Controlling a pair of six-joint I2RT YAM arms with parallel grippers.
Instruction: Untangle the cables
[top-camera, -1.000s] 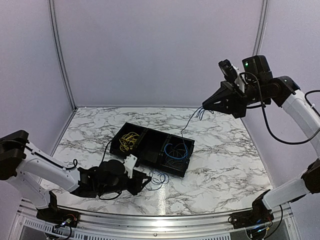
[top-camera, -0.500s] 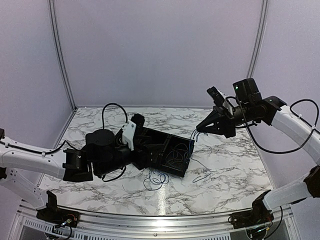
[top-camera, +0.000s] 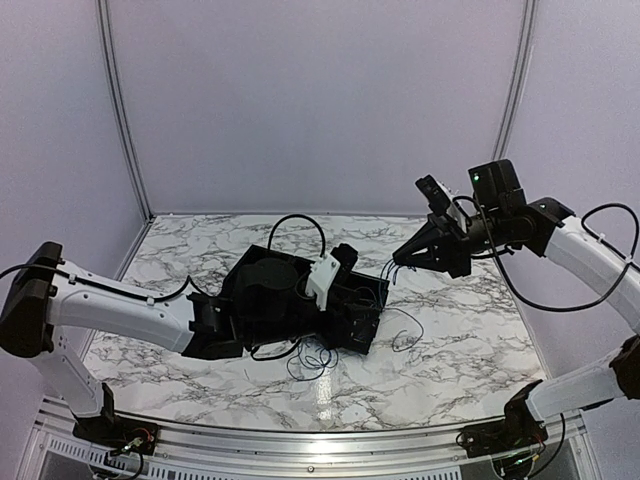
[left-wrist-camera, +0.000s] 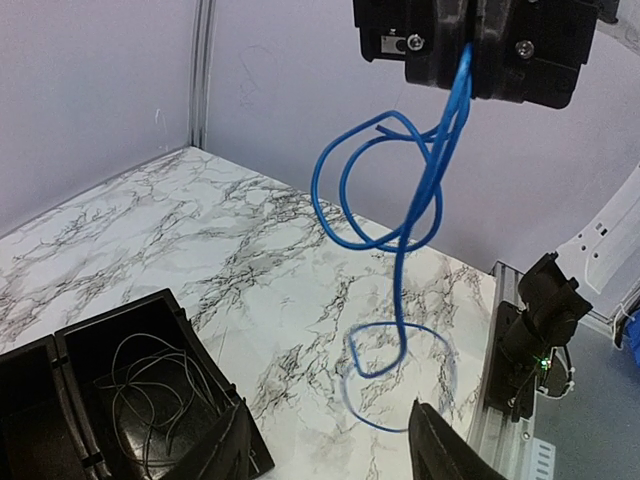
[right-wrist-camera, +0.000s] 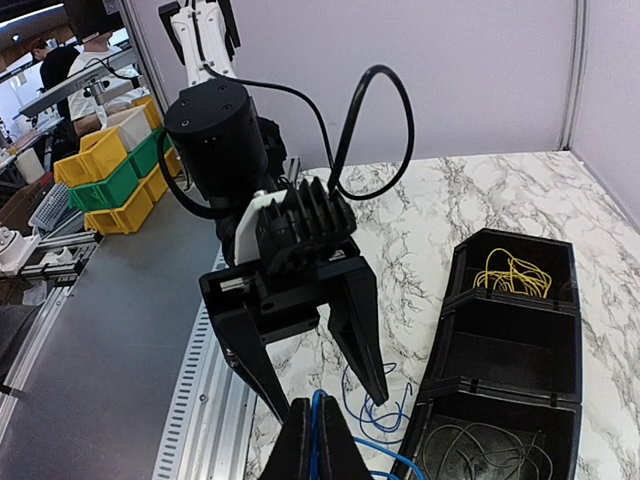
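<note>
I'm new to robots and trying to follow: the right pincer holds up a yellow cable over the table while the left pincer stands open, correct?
Only the colour is wrong: the left wrist view shows the right pincer holding up a blue cable over the table while the left pincer stands open.

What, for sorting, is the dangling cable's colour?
Blue cable; left wrist view shows it best.

The counter (top-camera: 470, 330) is glossy and marble-patterned, catching glare at lower centre. The black tray (right-wrist-camera: 510, 350) looks like matt plastic. The blue cable (left-wrist-camera: 458, 95) has smooth, slightly shiny insulation.
</note>
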